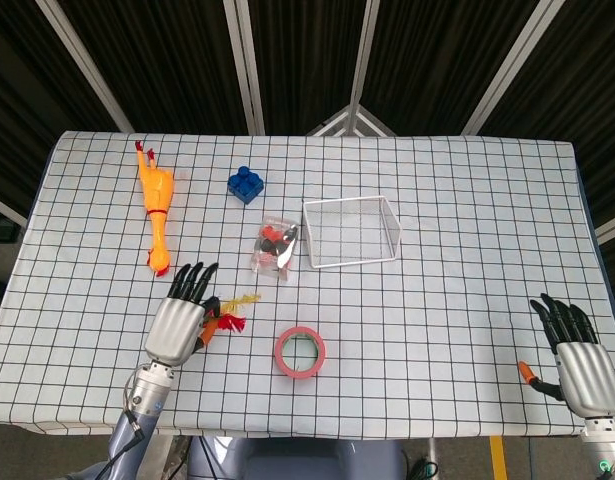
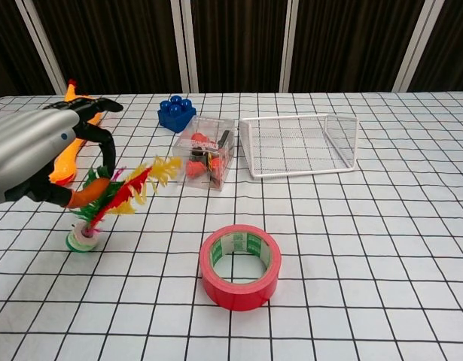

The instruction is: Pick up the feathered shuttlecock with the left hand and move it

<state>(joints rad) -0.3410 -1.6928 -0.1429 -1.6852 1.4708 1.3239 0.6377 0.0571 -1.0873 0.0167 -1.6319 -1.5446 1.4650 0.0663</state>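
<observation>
The feathered shuttlecock (image 2: pixel 122 194) has red, yellow, green and pink feathers and a round white and green base (image 2: pixel 82 241). My left hand (image 2: pixel 39 154) holds it by the feathers, pinched against the orange-tipped thumb, at the table's front left. It hangs tilted, with the base down and the feathers fanning up to the right. I cannot tell whether the base touches the cloth. From the head view, the left hand (image 1: pixel 177 322) covers most of the shuttlecock (image 1: pixel 230 310). My right hand (image 1: pixel 577 355) rests open and empty at the front right edge.
A red tape roll (image 2: pixel 240 265) lies just right of the shuttlecock. Behind it stand a clear box of small items (image 2: pixel 206 160) and a white wire basket (image 2: pixel 300 144). A blue brick (image 2: pixel 176 113) and a rubber chicken (image 1: pixel 157 205) lie at the back left.
</observation>
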